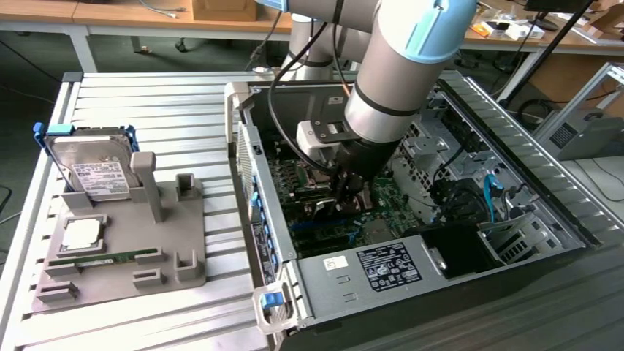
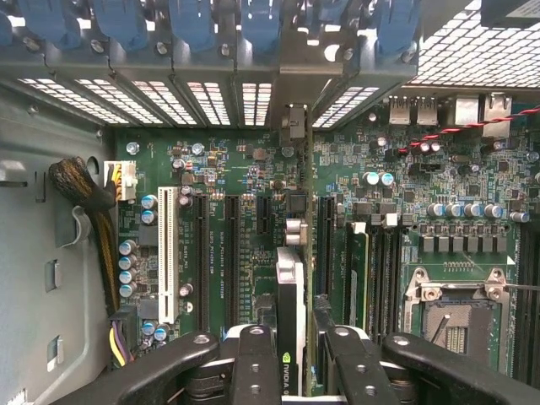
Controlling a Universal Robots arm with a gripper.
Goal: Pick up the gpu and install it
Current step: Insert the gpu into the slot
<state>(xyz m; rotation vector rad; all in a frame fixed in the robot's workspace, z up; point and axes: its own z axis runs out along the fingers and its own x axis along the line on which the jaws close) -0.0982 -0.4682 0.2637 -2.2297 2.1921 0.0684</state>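
Down inside the case (image 1: 551,201) on the slatted table (image 1: 156,102), the hand (image 2: 294,359) pinches the gpu (image 2: 289,287).

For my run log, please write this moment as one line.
phase: install | gripper: shut on gpu | gpu: edge-on over motherboard slots, inside case | seated: cannot tell

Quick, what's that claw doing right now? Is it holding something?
The gripper: closed on the gpu, held edge-on over the motherboard.
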